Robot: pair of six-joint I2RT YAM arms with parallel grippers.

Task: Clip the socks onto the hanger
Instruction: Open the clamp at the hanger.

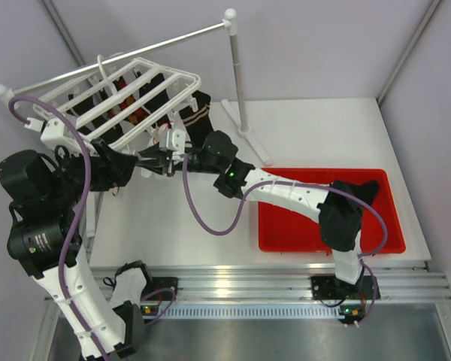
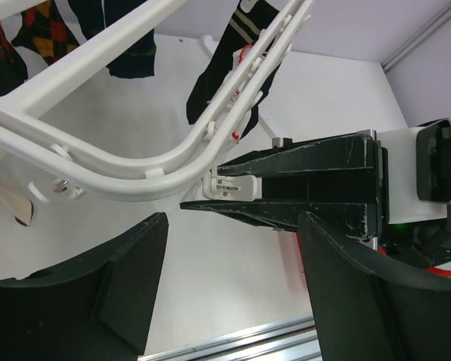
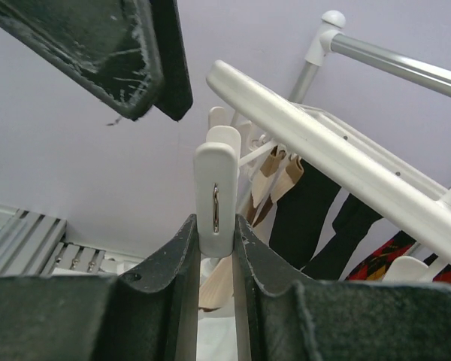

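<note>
Pinching a white clip [image 3: 216, 188] at the rounded corner of the hanger [image 3: 323, 150], the right gripper [image 3: 216, 226] had its 2 fingers narrowed flat against the clip's sides. The left gripper [image 2: 231, 226] stood wide apart close to that corner, holding nothing. 1 of the black striped socks [image 2: 229, 53] hung from the hanger's edge rail nearby.

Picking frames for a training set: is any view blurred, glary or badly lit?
Top view: even soft light, sharp, faint shadows on the table. Left wrist: its own jaws are dark and soft at the bottom; the white hanger nearly blows out. Right wrist: the clip is sharp, the near jaws blurred.
</note>
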